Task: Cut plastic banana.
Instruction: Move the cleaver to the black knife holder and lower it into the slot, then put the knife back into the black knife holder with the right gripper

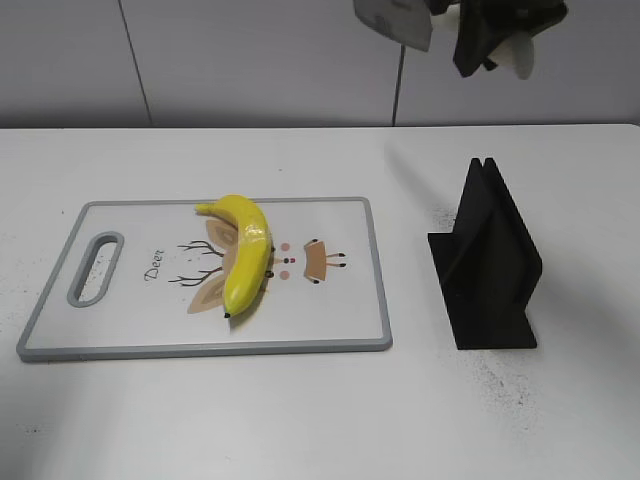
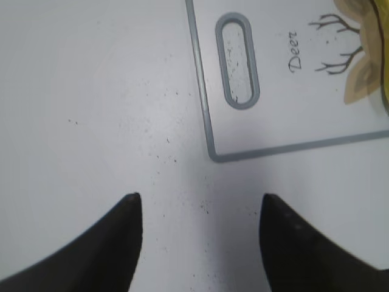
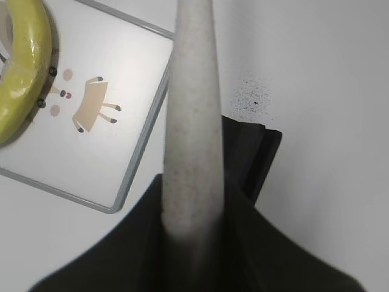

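The plastic banana [image 1: 245,262] lies glossy yellow and curved on the middle of the white cutting board [image 1: 340,300], over the deer drawing. It also shows at the top left of the right wrist view [image 3: 24,67]. My right gripper [image 1: 490,35] hangs high at the top right, above the black stand, and is shut [image 3: 191,182] on a knife with a pale speckled handle [image 3: 194,109]. Its grey blade [image 1: 395,20] points left. My left gripper [image 2: 200,198] is open and empty over bare table, just off the board's handle corner [image 2: 213,155]. It is out of the exterior view.
A black slotted knife stand [image 1: 490,265] stands on the white table right of the board, and shows below the knife in the right wrist view [image 3: 252,152]. The board has a grey rim and a handle slot [image 1: 95,268] at its left end. A wall runs behind the table.
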You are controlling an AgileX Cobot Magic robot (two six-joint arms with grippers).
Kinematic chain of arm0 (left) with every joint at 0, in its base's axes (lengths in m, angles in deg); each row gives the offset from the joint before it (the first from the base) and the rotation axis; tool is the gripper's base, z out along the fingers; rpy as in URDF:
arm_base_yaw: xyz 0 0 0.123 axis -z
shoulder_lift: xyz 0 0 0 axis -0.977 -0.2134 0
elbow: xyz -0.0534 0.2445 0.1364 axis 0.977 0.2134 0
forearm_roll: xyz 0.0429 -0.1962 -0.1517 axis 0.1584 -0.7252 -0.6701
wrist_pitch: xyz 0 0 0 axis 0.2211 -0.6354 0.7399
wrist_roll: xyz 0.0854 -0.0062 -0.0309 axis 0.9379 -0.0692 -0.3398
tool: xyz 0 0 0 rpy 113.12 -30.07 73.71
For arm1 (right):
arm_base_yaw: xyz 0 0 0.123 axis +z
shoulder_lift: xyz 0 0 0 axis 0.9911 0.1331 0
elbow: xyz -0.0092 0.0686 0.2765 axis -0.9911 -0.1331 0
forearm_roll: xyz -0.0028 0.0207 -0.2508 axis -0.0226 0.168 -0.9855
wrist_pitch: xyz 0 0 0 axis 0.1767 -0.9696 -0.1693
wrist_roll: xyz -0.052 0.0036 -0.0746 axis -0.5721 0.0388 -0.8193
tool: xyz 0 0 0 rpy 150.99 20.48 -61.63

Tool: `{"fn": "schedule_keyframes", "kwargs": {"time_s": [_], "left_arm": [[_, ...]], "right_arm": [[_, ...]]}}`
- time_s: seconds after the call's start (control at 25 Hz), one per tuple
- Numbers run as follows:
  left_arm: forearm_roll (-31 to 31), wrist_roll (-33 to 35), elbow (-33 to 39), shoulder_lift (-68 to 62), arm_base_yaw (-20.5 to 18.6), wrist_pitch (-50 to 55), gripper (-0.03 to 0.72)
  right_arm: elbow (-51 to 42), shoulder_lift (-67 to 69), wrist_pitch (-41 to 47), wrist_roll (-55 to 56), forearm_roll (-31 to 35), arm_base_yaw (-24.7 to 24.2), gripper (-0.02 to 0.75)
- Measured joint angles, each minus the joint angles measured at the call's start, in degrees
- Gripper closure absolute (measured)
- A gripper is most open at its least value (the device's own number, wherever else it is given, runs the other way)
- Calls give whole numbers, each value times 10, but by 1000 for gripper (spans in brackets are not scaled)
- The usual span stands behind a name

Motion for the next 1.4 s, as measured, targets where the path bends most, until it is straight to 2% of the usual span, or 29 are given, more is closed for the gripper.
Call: {"fn": "schedule_keyframes", "kwargs": {"time_s": [0.2, 0.68, 1.04, 1.4], "left_arm": [[-6, 0, 98, 108, 0, 1, 102], [0, 0, 297, 403, 0, -35, 102], [-1, 0, 377, 582, 0, -44, 120], [-5, -9, 390, 700, 0, -49, 122]], "right_arm": [[-64, -73, -17, 42, -8, 0, 575], [-360, -272, -185, 185, -27, 0, 575], [-478, -306, -231, 219, -27, 0, 575], [-518, -306, -279, 235, -29, 0, 575]]}}
